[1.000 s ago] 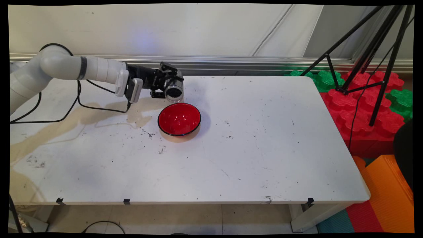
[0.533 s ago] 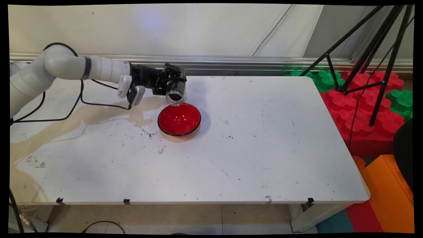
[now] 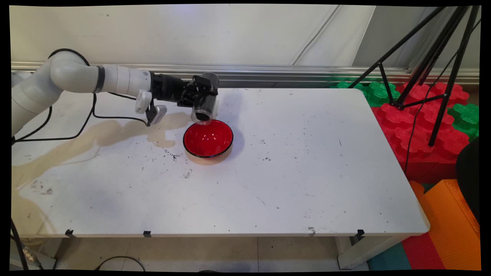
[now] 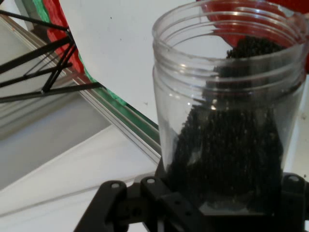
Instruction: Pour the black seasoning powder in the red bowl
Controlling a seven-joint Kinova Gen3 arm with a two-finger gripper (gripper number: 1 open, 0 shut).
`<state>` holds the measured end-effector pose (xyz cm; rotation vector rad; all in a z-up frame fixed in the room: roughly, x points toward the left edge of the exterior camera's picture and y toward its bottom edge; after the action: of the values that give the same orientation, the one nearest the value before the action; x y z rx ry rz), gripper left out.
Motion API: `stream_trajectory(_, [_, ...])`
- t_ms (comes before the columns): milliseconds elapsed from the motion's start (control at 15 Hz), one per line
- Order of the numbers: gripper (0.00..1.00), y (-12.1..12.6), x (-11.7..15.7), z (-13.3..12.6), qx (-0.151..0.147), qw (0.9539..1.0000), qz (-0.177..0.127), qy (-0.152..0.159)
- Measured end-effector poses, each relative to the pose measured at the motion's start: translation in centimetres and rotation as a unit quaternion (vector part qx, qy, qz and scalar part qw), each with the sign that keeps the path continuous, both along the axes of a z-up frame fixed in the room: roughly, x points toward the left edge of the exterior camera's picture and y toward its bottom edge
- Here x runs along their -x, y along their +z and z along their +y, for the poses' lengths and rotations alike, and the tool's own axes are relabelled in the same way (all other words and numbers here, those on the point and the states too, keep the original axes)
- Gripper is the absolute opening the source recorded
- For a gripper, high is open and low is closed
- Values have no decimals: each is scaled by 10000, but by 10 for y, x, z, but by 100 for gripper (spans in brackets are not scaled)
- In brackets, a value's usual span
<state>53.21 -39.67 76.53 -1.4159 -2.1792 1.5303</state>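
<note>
My gripper point(image 3: 202, 96) is shut on a clear plastic jar point(image 3: 204, 104) that holds black grains point(image 4: 231, 150). The jar is tipped mouth-down over the far rim of a red bowl point(image 3: 208, 138) with a black rim, standing left of the table's middle. In the hand view the clear plastic jar point(image 4: 227, 106) fills the right side, its grains slid toward the open mouth, and a strip of the red bowl point(image 4: 227, 24) shows past the mouth. No grains show inside the bowl in the main view.
The white table point(image 3: 299, 172) carries scattered black specks point(image 3: 170, 155) left of the bowl and a tan shadow point(image 3: 96, 132) under the arm. A black tripod point(image 3: 425, 73) and red and green foam blocks point(image 3: 422, 126) stand off the table's right end.
The hand has rolled further, tipping the jar from lying sideways to mouth-down, and shifted slightly right over the bowl's far rim. The bowl has stayed put.
</note>
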Motion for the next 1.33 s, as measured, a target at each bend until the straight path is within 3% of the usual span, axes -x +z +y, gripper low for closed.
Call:
stream_trajectory(733, [0, 6, 7, 11, 497, 9969, -472, -396])
stream_trajectory(1333, [0, 10, 10, 17, 734, 9935, -656, -571])
